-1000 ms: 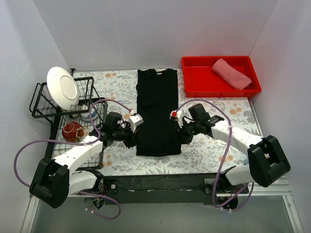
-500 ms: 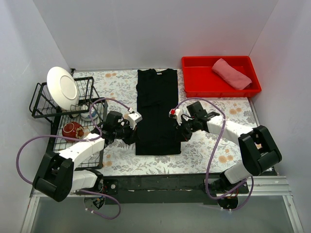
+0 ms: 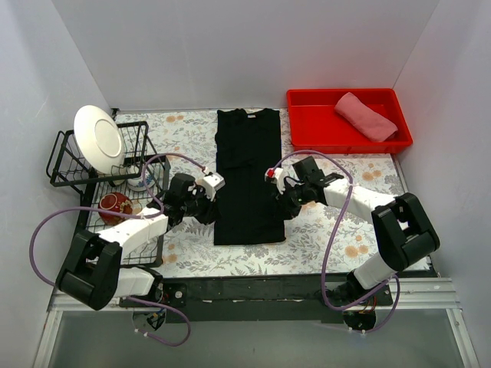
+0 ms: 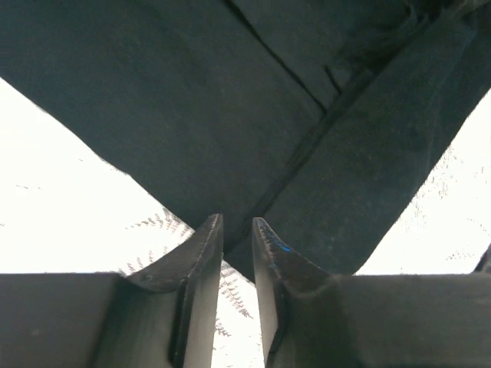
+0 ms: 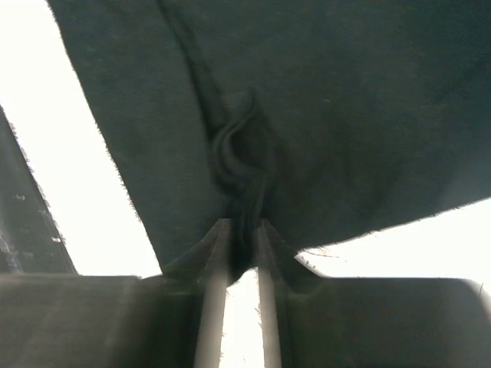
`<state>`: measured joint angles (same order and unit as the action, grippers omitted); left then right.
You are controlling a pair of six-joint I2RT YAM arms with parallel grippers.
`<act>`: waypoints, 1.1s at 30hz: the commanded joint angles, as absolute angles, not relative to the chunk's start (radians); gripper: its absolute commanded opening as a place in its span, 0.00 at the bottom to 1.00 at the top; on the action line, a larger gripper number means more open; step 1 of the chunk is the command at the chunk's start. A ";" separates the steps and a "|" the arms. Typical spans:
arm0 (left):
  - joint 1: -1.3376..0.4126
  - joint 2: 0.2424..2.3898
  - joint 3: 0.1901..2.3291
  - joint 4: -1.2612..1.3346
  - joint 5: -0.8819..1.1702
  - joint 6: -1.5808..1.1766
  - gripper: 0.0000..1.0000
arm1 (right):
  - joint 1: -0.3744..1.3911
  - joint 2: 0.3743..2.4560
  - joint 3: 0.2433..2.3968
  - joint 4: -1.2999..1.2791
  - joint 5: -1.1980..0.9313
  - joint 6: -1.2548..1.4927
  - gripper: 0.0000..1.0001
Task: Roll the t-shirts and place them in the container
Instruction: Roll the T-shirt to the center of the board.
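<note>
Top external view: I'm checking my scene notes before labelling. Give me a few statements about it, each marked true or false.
The black t-shirt lies as a long strip on the table. True.
The pink t-shirt lies on the table beside it. False: it is in the red bin.
A white plate stands in the wire rack. True.
Both grippers are at the black t-shirt's left edge. False: the left gripper is at its left edge, the right gripper at its right edge.

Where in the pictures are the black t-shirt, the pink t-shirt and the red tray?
black t-shirt (image 3: 247,172): top view, middle of the flat cloth.
pink t-shirt (image 3: 366,115): top view, middle of the bundle.
red tray (image 3: 313,126): top view, bare floor on its left side.
</note>
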<state>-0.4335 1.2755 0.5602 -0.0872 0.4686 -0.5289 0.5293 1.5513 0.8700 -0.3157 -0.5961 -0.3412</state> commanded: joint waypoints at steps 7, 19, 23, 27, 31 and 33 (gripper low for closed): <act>-0.426 1.121 0.690 -0.270 0.510 -0.333 0.45 | 0.426 1.424 0.994 -0.446 -0.457 -0.388 0.51; -0.413 1.232 0.784 -0.494 0.485 -0.563 0.51 | 0.403 1.408 0.920 -0.486 -0.514 -0.229 0.90; -0.391 1.346 0.833 -0.544 0.445 -0.646 0.55 | 0.396 1.459 0.922 -0.465 -0.624 -0.222 0.89; -0.359 1.445 0.890 -0.618 0.517 -0.660 0.52 | 0.394 1.483 0.934 -0.446 -0.669 -0.216 0.86; -0.356 1.468 0.865 -0.606 0.566 -0.679 0.50 | 0.394 1.514 0.928 -0.430 -0.683 -0.177 0.85; -0.356 1.470 0.856 -0.603 0.558 -0.680 0.49 | 0.396 1.525 0.920 -0.431 -0.698 -0.169 0.84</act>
